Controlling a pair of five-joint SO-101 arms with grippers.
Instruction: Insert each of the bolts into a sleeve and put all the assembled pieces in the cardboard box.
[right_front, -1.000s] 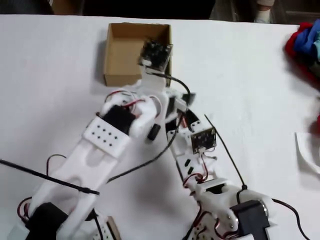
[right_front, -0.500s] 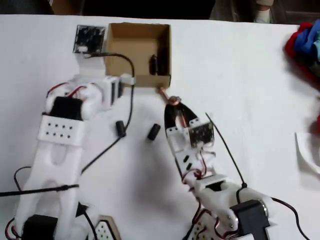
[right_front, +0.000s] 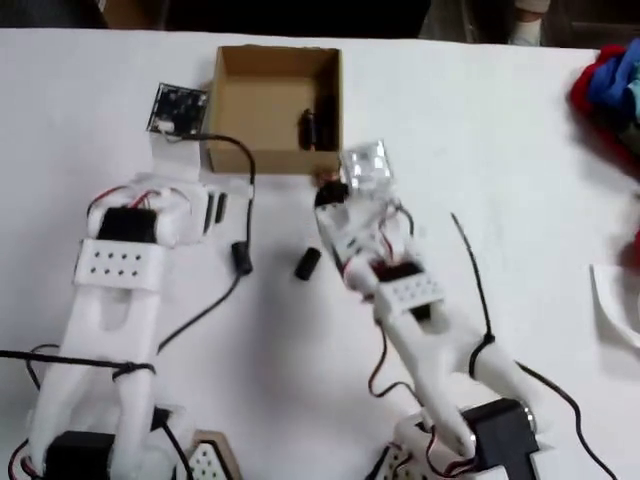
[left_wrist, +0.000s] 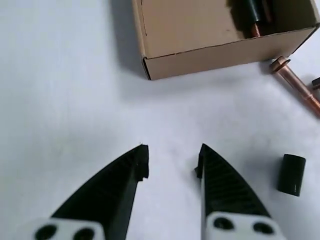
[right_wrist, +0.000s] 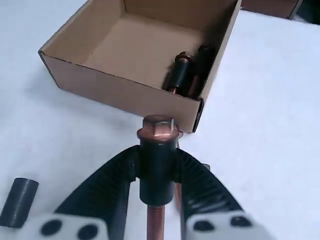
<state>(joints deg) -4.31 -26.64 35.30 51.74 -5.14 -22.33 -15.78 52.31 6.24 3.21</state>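
The cardboard box (right_front: 270, 160) stands at the table's back, with assembled bolt-and-sleeve pieces (right_front: 318, 128) along its right wall, also seen as dark pieces (right_wrist: 182, 72) in the box (right_wrist: 120, 95). My right gripper (right_wrist: 156, 157) is shut on a copper bolt in a black sleeve (right_wrist: 156, 170), just before the box's near right corner (right_front: 328, 192). Left of the box, my left gripper (left_wrist: 170, 160) hangs open over bare table (right_front: 212, 207). Two loose sleeves (right_front: 241, 256) (right_front: 307, 263) lie between the arms. A copper bolt (left_wrist: 295, 85) shows beside the box (left_wrist: 210, 55).
A heap of coloured cloth (right_front: 610, 85) lies at the back right, and a white object (right_front: 612, 305) at the right edge. Black cables trail from both arms across the table's middle. The table just right of the right arm is open white surface.
The left arm swung left, away from the right gripper, leaving a sleeve on the bolt held there. The right arm has moved forward to the box with its bolt.
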